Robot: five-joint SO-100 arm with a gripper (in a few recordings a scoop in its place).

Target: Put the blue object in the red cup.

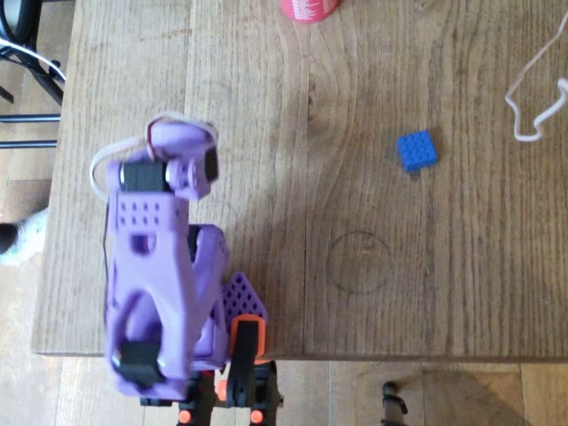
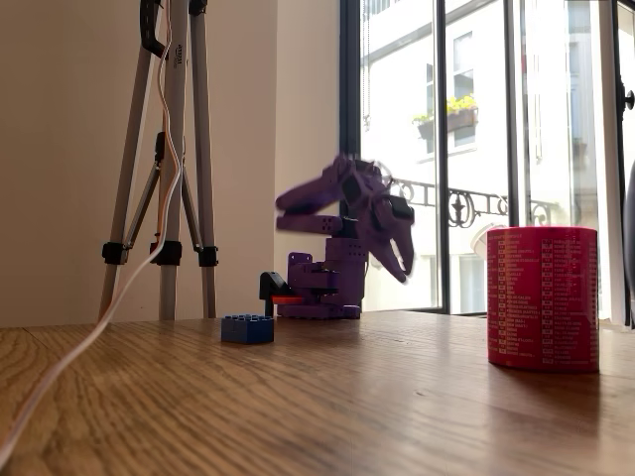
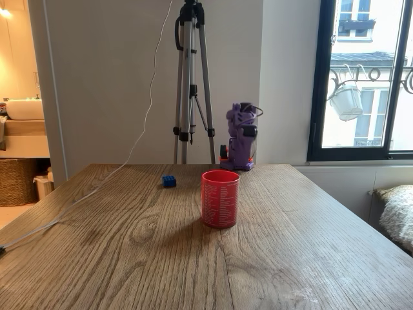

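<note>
The blue object (image 1: 416,150) is a small studded brick lying flat on the wooden table, also seen in both fixed views (image 2: 247,328) (image 3: 169,181). The red cup (image 2: 543,297) stands upright and apart from it, at the top edge of the overhead view (image 1: 309,8) and in the table's middle in a fixed view (image 3: 220,198). The purple arm (image 1: 164,257) is folded over its base at the table's edge, far from both. Its gripper (image 2: 401,263) hangs in the air pointing down, blurred, with nothing seen in it.
A white cable (image 1: 531,98) loops on the table beyond the brick and trails along the wood (image 2: 69,357). A tripod (image 3: 191,84) stands behind the table next to the arm's base. A faint ring mark (image 1: 359,262) shows on the wood.
</note>
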